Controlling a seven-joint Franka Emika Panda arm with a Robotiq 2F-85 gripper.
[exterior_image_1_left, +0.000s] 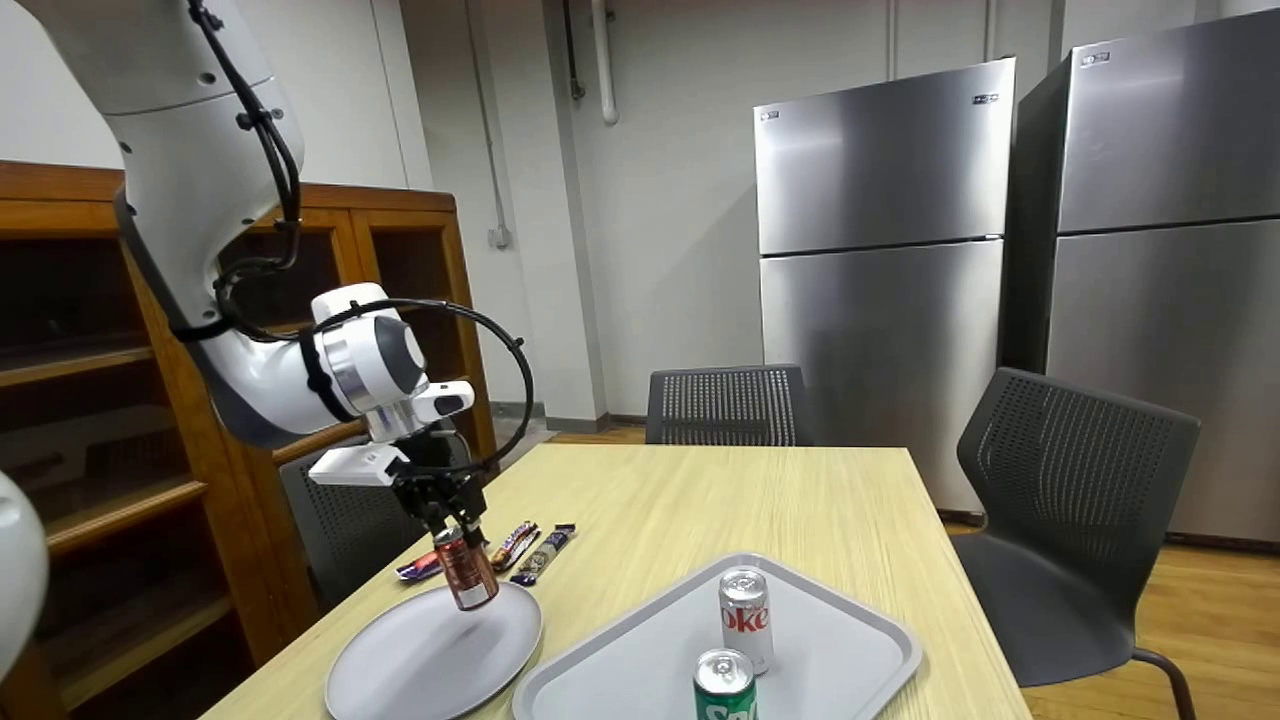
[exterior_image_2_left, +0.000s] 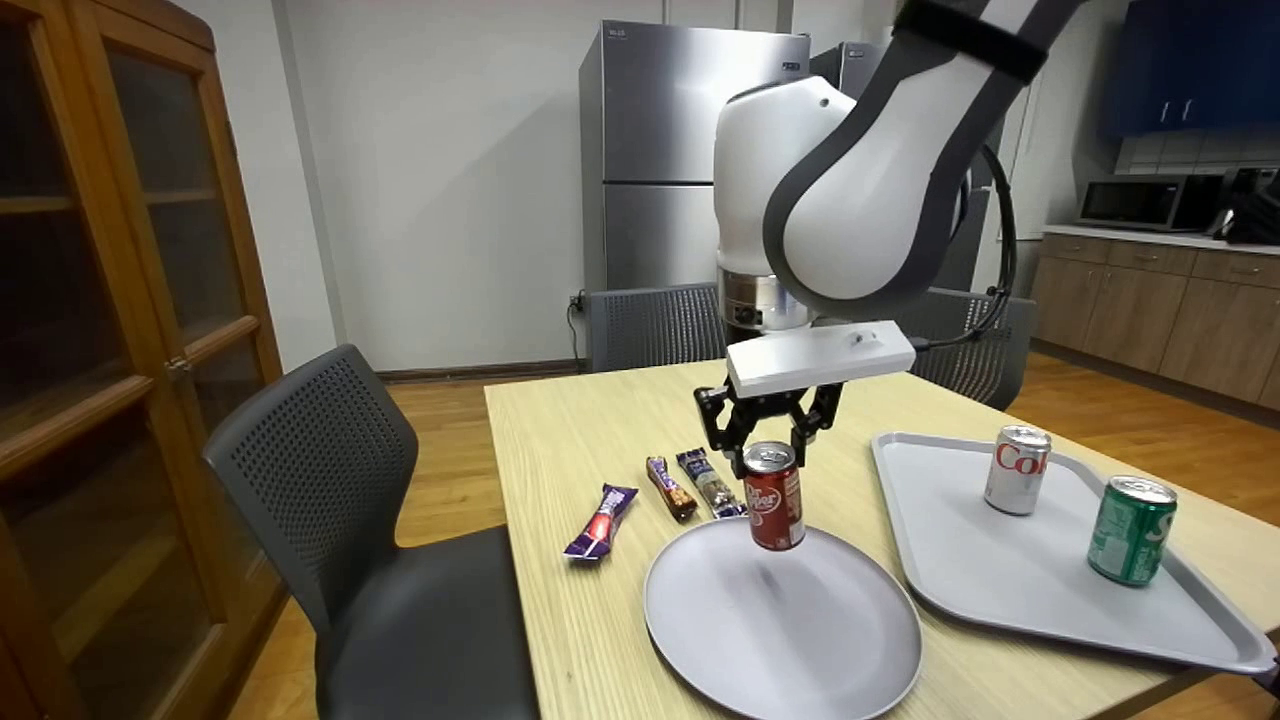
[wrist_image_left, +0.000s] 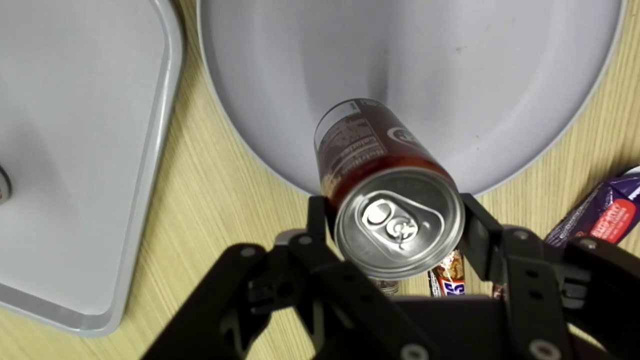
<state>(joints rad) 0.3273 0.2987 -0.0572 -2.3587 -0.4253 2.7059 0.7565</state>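
My gripper (exterior_image_2_left: 770, 458) is shut on a dark red Dr Pepper can (exterior_image_2_left: 775, 510), with one finger on each side near its top. The can also shows in an exterior view (exterior_image_1_left: 468, 578), a little tilted, and its silver lid faces the camera in the wrist view (wrist_image_left: 400, 225). The can appears to be held a little above the rim side of a round grey plate (exterior_image_2_left: 780, 650), near the snack bars. The plate also shows in an exterior view (exterior_image_1_left: 430, 660) and in the wrist view (wrist_image_left: 490, 75).
A grey tray (exterior_image_2_left: 960, 560) beside the plate holds a silver Diet Coke can (exterior_image_2_left: 1017, 475) and a green Sprite can (exterior_image_2_left: 1132, 530). A purple bar (exterior_image_2_left: 600, 522) and two more wrapped bars (exterior_image_2_left: 670, 487) lie behind the plate. Grey chairs (exterior_image_1_left: 1070, 520) stand around the table (exterior_image_1_left: 720, 490).
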